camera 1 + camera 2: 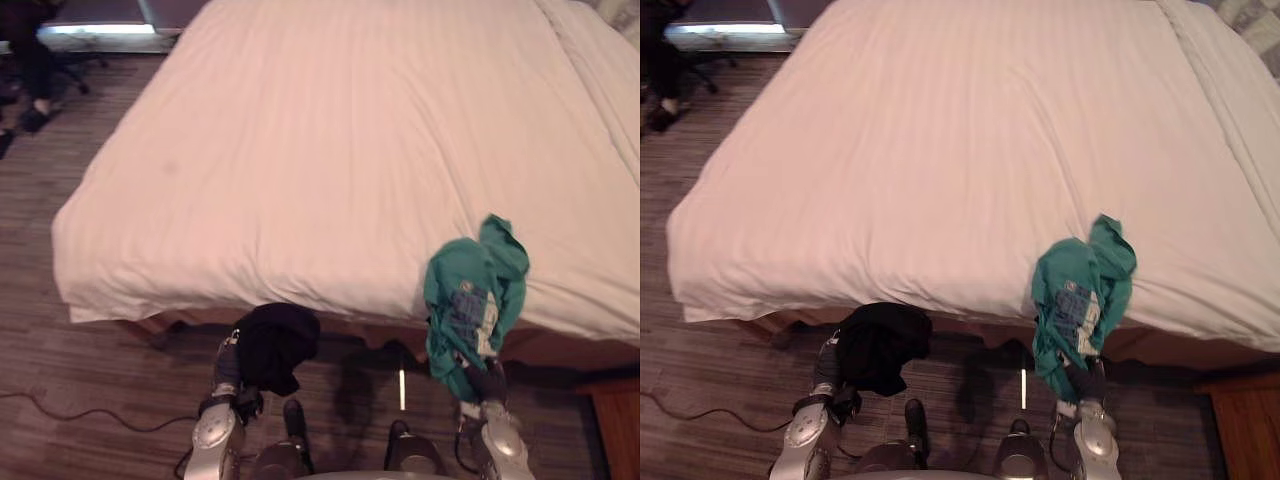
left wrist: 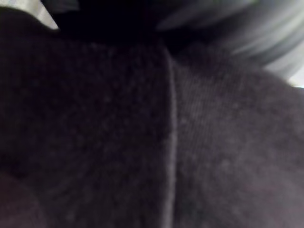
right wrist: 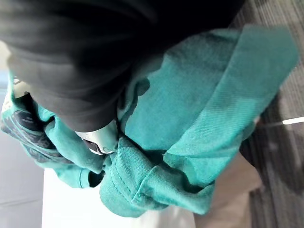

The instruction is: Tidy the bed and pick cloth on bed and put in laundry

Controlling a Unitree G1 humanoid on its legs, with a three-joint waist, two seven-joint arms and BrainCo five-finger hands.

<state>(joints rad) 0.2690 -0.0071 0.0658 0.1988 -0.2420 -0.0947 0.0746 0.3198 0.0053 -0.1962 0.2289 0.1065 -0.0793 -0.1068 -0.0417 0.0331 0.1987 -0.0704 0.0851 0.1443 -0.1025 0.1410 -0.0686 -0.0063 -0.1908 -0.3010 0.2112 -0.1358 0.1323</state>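
Note:
A black cloth hangs bunched over my left hand, just off the near edge of the bed and above the floor. In the left wrist view the black cloth covers the hand. A teal cloth with a printed patch is draped over my right hand, its top resting against the bed's front edge. In the right wrist view the teal cloth is bunched round a silver finger of my right hand. The white bed cover lies smooth and flat.
A person's legs show by a chair at the far left, past the bed's corner. A wooden piece of furniture stands at the lower right. A pillow lies at the bed's far right. Dark floor runs along the bed's near side.

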